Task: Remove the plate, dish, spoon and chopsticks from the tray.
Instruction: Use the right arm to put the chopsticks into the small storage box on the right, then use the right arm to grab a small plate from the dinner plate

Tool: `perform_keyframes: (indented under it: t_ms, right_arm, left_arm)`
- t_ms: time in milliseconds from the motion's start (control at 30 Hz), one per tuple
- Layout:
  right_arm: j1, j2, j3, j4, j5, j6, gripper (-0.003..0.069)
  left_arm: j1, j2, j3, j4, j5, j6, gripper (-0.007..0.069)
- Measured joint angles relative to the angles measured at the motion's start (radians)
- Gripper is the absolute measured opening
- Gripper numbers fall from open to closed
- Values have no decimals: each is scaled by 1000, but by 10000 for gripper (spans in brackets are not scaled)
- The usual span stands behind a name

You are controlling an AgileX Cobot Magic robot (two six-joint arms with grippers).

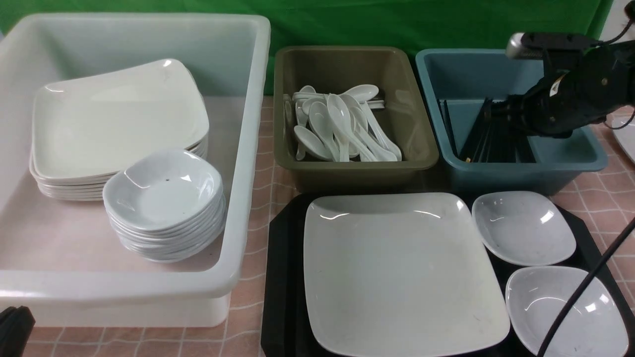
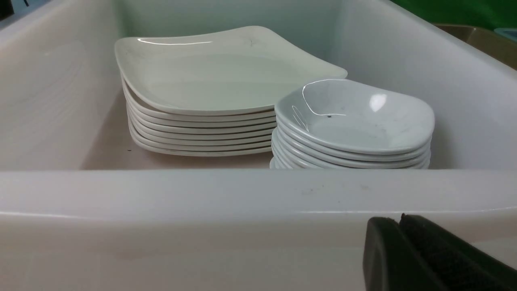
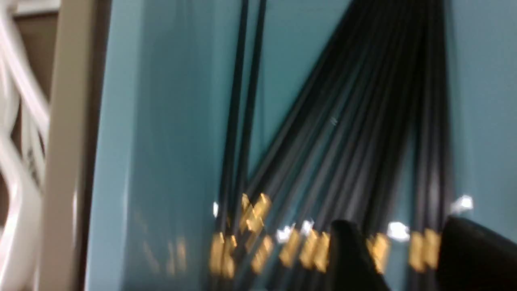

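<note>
**K:** Right gripper (image 3: 398, 246) is hanging over the blue tub (image 1: 570, 158), fingers (image 3: 351, 258) standing apart, nothing clamped. Chopsticks (image 3: 323, 141) are lying loose in the pile beneath; we're not telling our pair from the rest.

**M:** Then we're lifting straight up past the rim before swinging, so no stick drags out.

**K:** Left gripper (image 2: 424, 258) is idling, fingers together, beside the white tub (image 1: 248, 148).

**M:** Plate (image 1: 397, 267) is sitting on the tray (image 1: 283, 297), far dish (image 1: 523, 228) at its 3 o'clock, near dish (image 1: 545, 307) at 4. Spoons (image 1: 337, 129) are filling the olive tub (image 1: 421, 148) at 12. Cable (image 1: 585, 292) is crossing the near dish, so we're minding a snag.
</note>
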Motion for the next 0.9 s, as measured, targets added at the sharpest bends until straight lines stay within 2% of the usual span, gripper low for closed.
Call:
perform_keyframes:
  t_ms: [133,167,200,233,400,567,733,767,800,833,867,900]
  right_arm:
    - [0,-124,0,-1,199,-76,182]
    - [0,-177,0,-1,307,-91,120]
    - [0,-185,0,-1,324,-93,120]
    - [0,-251,0,7,469,-99,46]
    - [0,-394,67,122,703,-124,30]
    - [0,-508,231,275,743,-196,30]
    - [21,-584,426,308,736,-218,64]
    - [54,-594,498,308,725,-223,114]
    - [59,-595,506,308,723,-225,122]
    - [104,-594,572,308,685,-227,212]
    - [117,-594,587,308,678,-228,224]
    - [176,-594,640,297,612,-235,335]
  left_arm:
    - [0,0,0,0,0,0,21]
    - [0,0,0,0,0,0,21]
    - [0,0,0,0,0,0,21]
    - [0,0,0,0,0,0,21]
    - [0,0,0,0,0,0,21]
    - [0,0,0,0,0,1,21]
    - [0,0,0,0,0,1,21]
    - [0,0,0,0,0,1,21]
    - [0,0,0,0,0,1,21]
    - [0,0,0,0,0,1,21]
    - [0,0,0,0,0,1,21]
    - [0,0,0,0,0,1,21]
